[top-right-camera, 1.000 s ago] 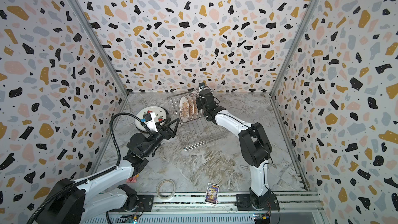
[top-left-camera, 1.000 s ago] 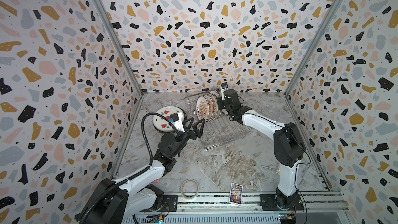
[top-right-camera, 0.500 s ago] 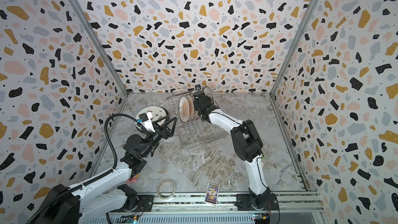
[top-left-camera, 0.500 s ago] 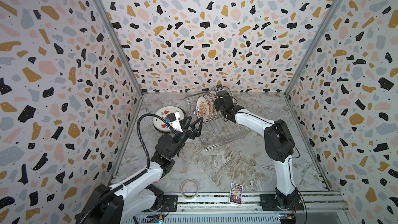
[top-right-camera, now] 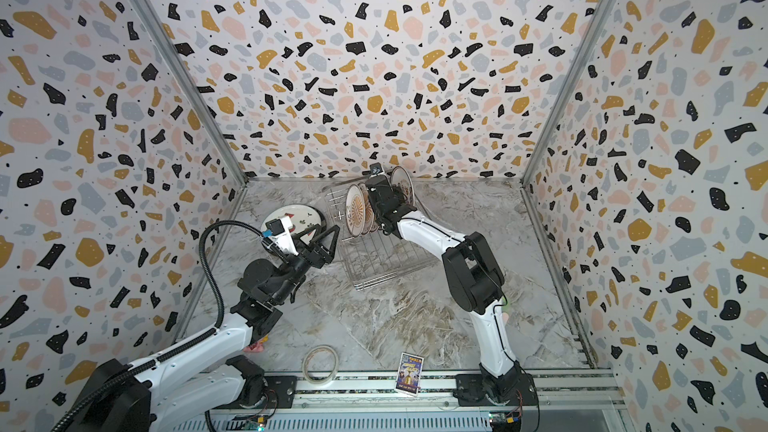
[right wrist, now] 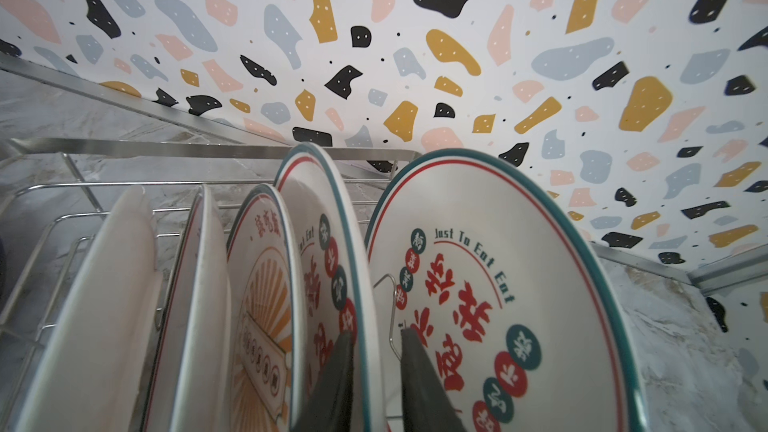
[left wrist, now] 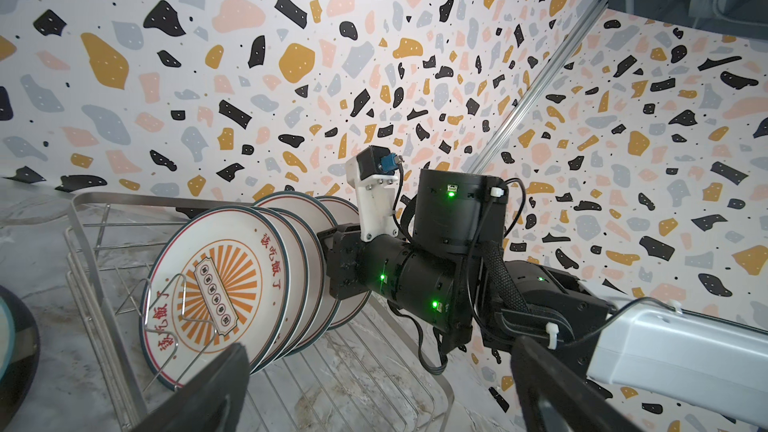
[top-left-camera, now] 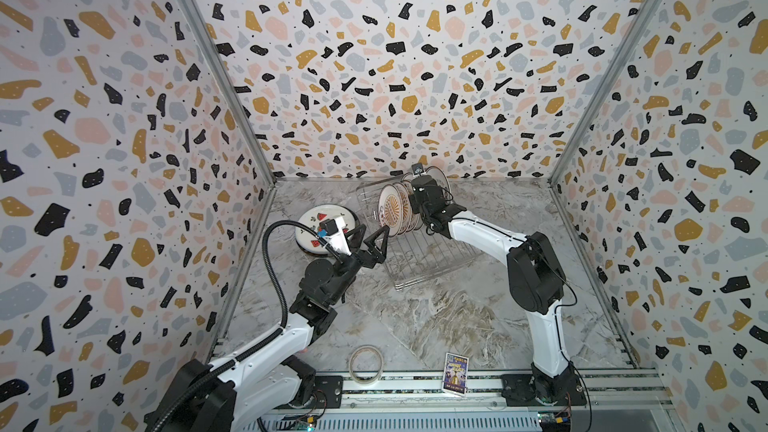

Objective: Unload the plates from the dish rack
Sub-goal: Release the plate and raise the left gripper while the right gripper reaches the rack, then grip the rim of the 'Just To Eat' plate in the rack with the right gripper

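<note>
Well, the outstretched right gripper straddled a teal-rimmed white ceramic plate; pinch uncertain. The left gripper hovered, fingers spread.

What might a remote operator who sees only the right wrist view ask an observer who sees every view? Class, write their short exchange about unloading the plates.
Operator: Is any plate already out of the silver wire dish rack?
Observer: Yes. One round white ceramic plate with red watermelon slices lies flat on the marble table, left of the rack.
Operator: Where is the left gripper?
Observer: It hangs open and empty near the rack's left side, facing the standing plates.
</note>
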`<state>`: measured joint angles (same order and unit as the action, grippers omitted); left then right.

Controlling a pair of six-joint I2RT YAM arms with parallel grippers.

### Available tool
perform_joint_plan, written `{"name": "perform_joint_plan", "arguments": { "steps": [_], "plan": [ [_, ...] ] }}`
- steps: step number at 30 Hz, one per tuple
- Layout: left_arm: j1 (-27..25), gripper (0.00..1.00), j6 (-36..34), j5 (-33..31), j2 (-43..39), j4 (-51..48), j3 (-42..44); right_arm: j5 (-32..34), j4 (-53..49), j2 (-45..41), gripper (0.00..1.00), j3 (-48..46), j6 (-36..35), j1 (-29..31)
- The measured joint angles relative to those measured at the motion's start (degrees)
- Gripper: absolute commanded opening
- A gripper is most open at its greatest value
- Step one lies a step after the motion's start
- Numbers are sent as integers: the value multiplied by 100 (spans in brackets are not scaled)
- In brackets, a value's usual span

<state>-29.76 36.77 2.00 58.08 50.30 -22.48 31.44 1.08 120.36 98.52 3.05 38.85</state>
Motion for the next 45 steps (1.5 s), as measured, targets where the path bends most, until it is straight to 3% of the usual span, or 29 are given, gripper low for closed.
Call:
{"name": "perform_joint_plan", "arguments": {
  "steps": [5,10,14,29,36,45],
  "plan": [
    [0,100,-22,-120,-52,-68,20,286,17,0,16,195,-236,105],
    [0,100,-24,-177,-52,-146,48,365,42,0,19,205,-352,177],
    [0,100,-24,-212,-52,-149,70,103,-98,0,24,216,-262,90],
    [0,100,2,-212,120,-122,94,-525,-415,17,23,216,92,-203],
    [0,100,9,-249,120,-101,144,-282,-455,337,20,411,98,-168],
    [0,100,9,-330,105,-107,146,-337,-354,374,8,503,212,-111]
  ]
}}
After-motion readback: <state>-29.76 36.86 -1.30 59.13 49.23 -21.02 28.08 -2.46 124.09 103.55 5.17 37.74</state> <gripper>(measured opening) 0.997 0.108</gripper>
